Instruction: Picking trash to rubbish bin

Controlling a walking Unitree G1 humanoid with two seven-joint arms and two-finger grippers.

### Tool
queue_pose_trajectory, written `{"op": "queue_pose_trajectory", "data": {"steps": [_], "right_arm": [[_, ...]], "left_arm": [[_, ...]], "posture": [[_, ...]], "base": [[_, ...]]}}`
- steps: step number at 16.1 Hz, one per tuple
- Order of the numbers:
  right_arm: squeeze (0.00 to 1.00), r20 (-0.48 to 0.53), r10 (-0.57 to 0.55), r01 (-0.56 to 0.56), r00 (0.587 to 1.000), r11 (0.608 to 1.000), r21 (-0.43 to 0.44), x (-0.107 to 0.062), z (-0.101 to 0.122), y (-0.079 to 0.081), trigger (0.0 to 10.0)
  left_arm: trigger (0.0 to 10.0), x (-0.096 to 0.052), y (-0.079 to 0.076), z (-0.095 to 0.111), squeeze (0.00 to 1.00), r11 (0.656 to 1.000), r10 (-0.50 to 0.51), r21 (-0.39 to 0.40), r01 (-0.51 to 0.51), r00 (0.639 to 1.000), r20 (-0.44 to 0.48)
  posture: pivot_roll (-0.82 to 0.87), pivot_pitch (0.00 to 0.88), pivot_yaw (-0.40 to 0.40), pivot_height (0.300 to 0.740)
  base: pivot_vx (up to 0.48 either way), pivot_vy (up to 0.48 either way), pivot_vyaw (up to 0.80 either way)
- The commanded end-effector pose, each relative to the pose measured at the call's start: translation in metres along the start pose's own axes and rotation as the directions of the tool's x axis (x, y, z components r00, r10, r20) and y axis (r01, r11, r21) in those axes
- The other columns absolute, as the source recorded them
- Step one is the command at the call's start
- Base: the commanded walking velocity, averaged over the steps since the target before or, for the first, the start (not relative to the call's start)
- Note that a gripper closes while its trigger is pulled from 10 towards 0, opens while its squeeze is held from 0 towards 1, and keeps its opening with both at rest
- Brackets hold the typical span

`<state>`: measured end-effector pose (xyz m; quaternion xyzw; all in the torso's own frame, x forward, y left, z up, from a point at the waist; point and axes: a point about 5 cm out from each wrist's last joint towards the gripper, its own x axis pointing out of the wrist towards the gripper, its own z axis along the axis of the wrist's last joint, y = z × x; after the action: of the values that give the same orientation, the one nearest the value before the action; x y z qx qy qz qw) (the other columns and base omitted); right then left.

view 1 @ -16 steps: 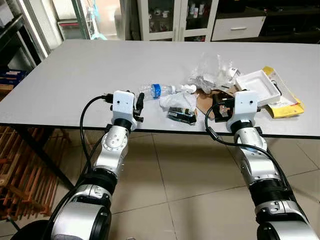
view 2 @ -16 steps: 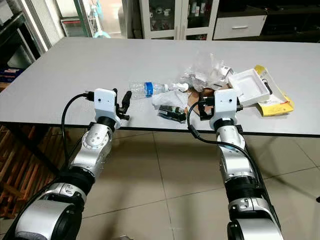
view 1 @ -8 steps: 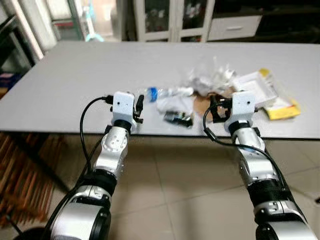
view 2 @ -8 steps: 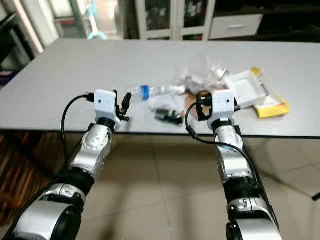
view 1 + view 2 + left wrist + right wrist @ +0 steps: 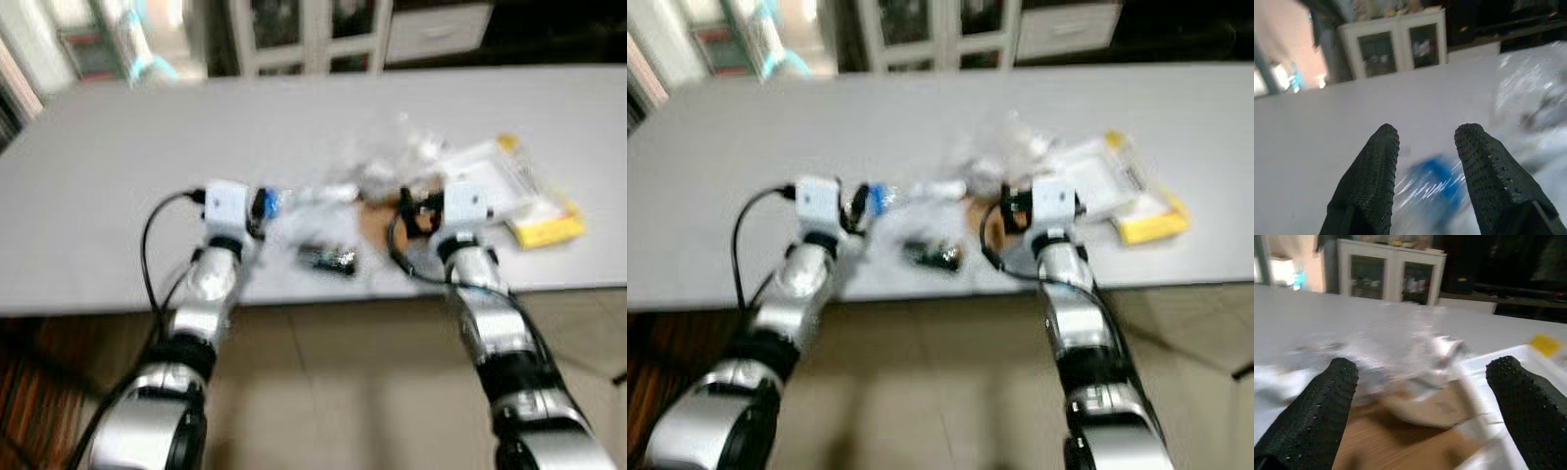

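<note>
The head views are blurred. Trash lies in a heap on the grey table [image 5: 108, 166]: a clear bottle with a blue label [image 5: 312, 194], a dark wrapper [image 5: 328, 258], crumpled clear plastic [image 5: 407, 157], brown cardboard [image 5: 375, 217], a white tray [image 5: 493, 174] and a yellow packet [image 5: 551, 221]. My left gripper [image 5: 1426, 133] is open, its fingers either side of the bottle's blue label [image 5: 1434, 182], which lies just beyond the tips. My right gripper [image 5: 1425, 369] is wide open over the cardboard [image 5: 1400, 440], facing the plastic [image 5: 1425, 350].
White glass-door cabinets [image 5: 294, 29] stand behind the table's far edge. The table's near edge [image 5: 323, 302] crosses under both forearms, with tiled floor [image 5: 333, 392] below. The left half of the tabletop is bare.
The whole picture has shifted and blurred, so the camera moved. Both grippers have reached further over the table's edge into the trash; the left one now sits at the bottle's blue label.
</note>
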<state>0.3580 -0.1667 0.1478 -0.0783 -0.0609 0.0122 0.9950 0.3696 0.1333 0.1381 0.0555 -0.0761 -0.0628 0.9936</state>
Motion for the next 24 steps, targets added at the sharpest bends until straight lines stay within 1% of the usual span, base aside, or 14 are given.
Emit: {"op": "queue_pose_trajectory", "data": {"steps": [1,8,11,24], "right_arm": [[0.00,-0.006,-0.017,0.017,1.000,1.000,-0.002,-0.0003,-0.0007,-0.0066,10.0],[0.00,-0.007,-0.014,0.014,1.000,1.000,0.004,-0.0010,-0.0013,-0.0040,10.0],[0.00,-0.008,-0.015,0.015,1.000,1.000,0.007,-0.0013,-0.0015,-0.0040,10.0],[0.00,-0.011,-0.002,0.002,1.000,1.000,0.012,-0.0021,-0.0035,0.0014,10.0]], "left_arm": [[10.0,0.0005,-0.0105,-0.0003,0.00,1.000,-0.031,-0.001,0.031,1.000,-0.005],[10.0,0.0012,-0.0102,0.0030,0.00,1.000,-0.027,0.013,0.027,1.000,0.015],[10.0,0.0014,-0.0119,0.0058,0.00,0.999,-0.034,0.011,0.034,0.999,0.034],[10.0,0.0004,-0.0122,0.0061,0.00,0.998,-0.055,0.014,0.055,0.998,0.039]], "posture": [[-0.06,0.047,0.037,0.740],[-0.07,0.051,0.040,0.740],[-0.06,0.053,0.039,0.740],[-0.07,0.038,0.045,0.740]], "base": [[0.480,0.000,0.00],[0.451,0.000,0.00],[0.000,0.000,0.00],[0.000,0.000,0.00]]}}
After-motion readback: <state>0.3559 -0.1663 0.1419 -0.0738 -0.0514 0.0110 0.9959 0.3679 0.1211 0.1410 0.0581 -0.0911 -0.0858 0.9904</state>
